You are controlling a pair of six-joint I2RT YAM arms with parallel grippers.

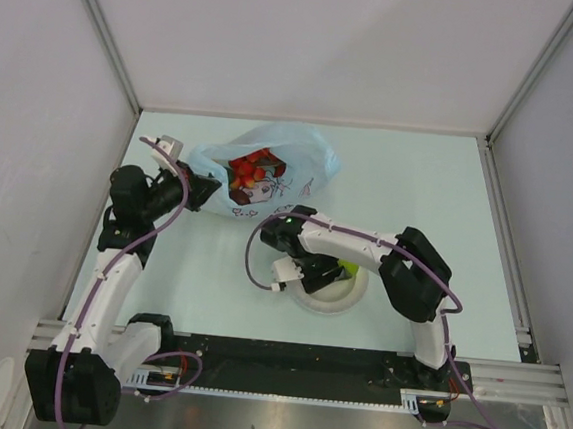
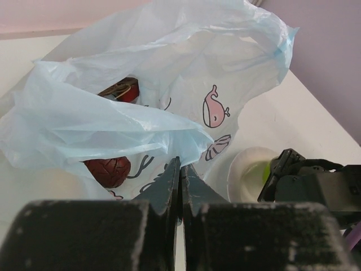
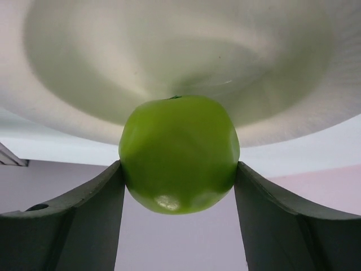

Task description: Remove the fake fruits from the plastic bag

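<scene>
Left arm: stretched forward to the plastic bag; left gripper jaws were pressed together at its near edge.
Right arm: folded low over the white plate; right gripper jaws were opening around the green apple.
Left wrist and top: the maroon fruit lay inside the bag.

Top view high, downward; wrist views close; top, left share bag.
</scene>
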